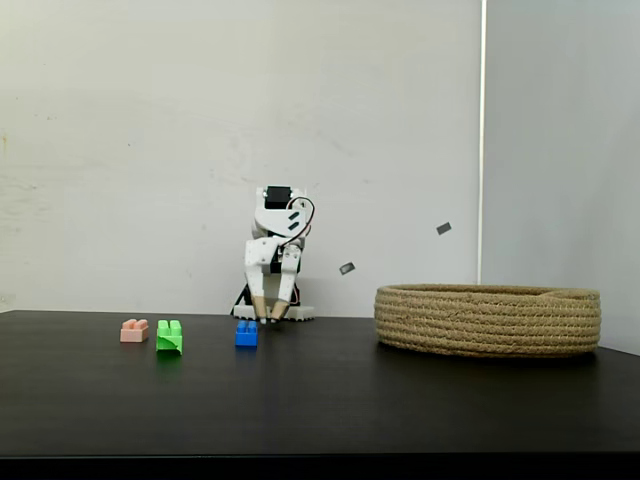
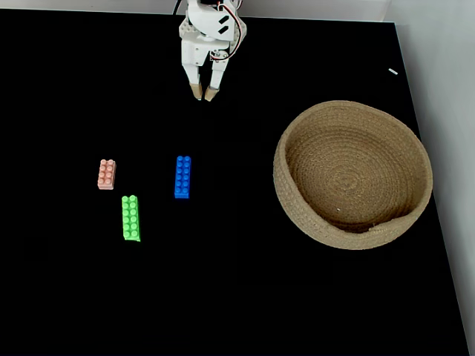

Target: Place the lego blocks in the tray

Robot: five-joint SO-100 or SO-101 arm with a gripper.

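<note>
Three lego blocks lie apart on the black table: a pale pink one (image 2: 107, 174) (image 1: 134, 331) at the left, a bright green one (image 2: 130, 217) (image 1: 169, 336) nearer the front, and a blue one (image 2: 182, 176) (image 1: 246, 334). The tray (image 2: 352, 174) (image 1: 488, 319), a round tan rope basket, stands at the right with nothing in it. My gripper (image 2: 203, 95) (image 1: 268, 317) points down at the back of the table, well behind the blue block. Its tan fingertips stand slightly apart, with nothing between them.
The white arm base (image 2: 211, 30) sits at the table's far edge against a white wall. The black tabletop (image 2: 223, 282) stretches wide in front of the blocks. The table's right edge runs just past the basket.
</note>
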